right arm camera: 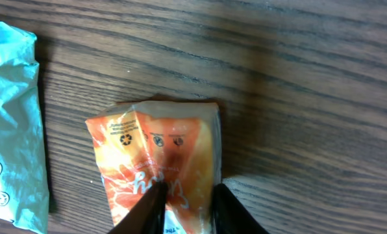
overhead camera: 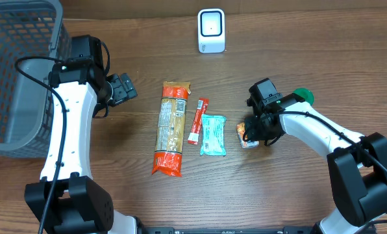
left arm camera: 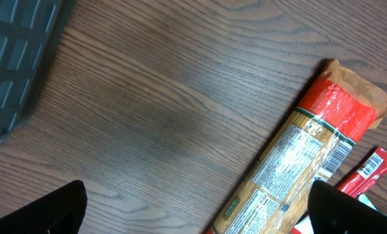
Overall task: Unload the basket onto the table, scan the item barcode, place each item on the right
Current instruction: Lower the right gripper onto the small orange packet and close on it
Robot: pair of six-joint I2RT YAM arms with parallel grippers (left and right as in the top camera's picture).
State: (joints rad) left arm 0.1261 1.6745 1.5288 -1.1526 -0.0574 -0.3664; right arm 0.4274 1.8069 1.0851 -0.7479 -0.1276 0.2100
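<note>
Orange sachet (right arm camera: 158, 156) is seen lying on the wood desk (overhead camera: 323, 52), nearer the robot than the white scanner (overhead camera: 211, 30) & a little to the scanner's right. It is under the R pincer (right arm camera: 188, 207), not yet gripped. The jaws are drawn in narrow, w/ the sachet's near end under the dark fingertips (right arm camera: 153, 203) & the foil creased there. The rest of the sachet is seen flat against the desk, not raised. Small round marks & script lettering are shown on its upturned face.

L pincer (overhead camera: 122, 89) is held well left of the scanner & somewhat nearer the robot. Its jaws are spread as wide as they go & nothing is held. Bare desk & part of the pasta pkt are seen btwn its fingertips in the L wrist view.

Three more pkts are laid on the robot's side of the scanner:
- A teal pkt (overhead camera: 213, 135) is approx straight in front of the scanner.
- A red stick sachet (overhead camera: 197, 120) is slightly left of the scanner's line.
- A long pasta pkt (overhead camera: 169, 128) is further left again.

A grey mesh basket (overhead camera: 18, 65) is set far left of the scanner, at the desk's edge.
</note>
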